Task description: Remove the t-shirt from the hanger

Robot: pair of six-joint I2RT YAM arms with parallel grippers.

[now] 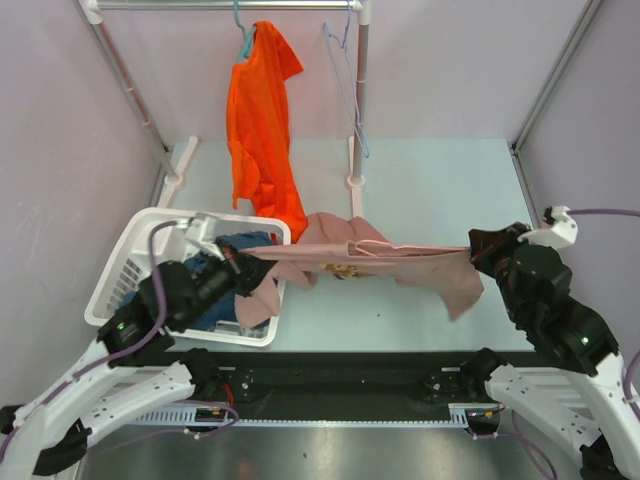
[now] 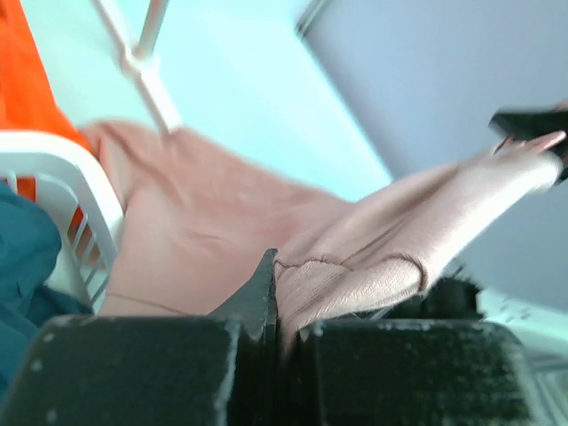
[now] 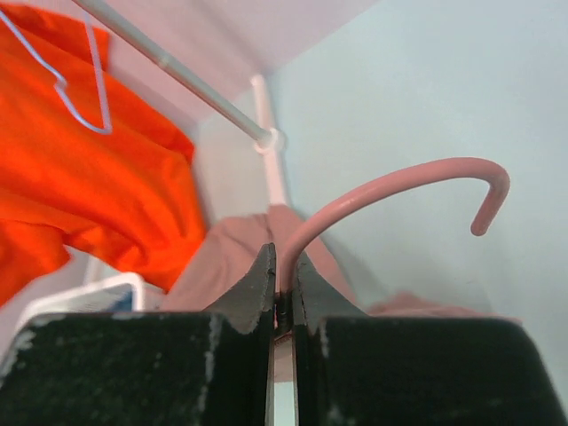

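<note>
A pink t-shirt (image 1: 330,262) is stretched high over the table between my two grippers. My left gripper (image 1: 238,256) is shut on one edge of the shirt beside the basket, and the cloth is pinched between its jaws in the left wrist view (image 2: 355,275). My right gripper (image 1: 478,252) is shut on the pink hanger (image 1: 420,246). In the right wrist view the hanger's hook (image 3: 399,182) rises from between the closed fingers. Part of the hanger still lies inside the shirt, and the shirt's right end droops below my right gripper.
A white laundry basket (image 1: 130,262) holding blue clothes stands at the left. An orange t-shirt (image 1: 262,130) hangs from the rail (image 1: 220,5) at the back, with an empty wire hanger (image 1: 345,85) beside it. The rack's white feet (image 1: 352,170) stand on the table.
</note>
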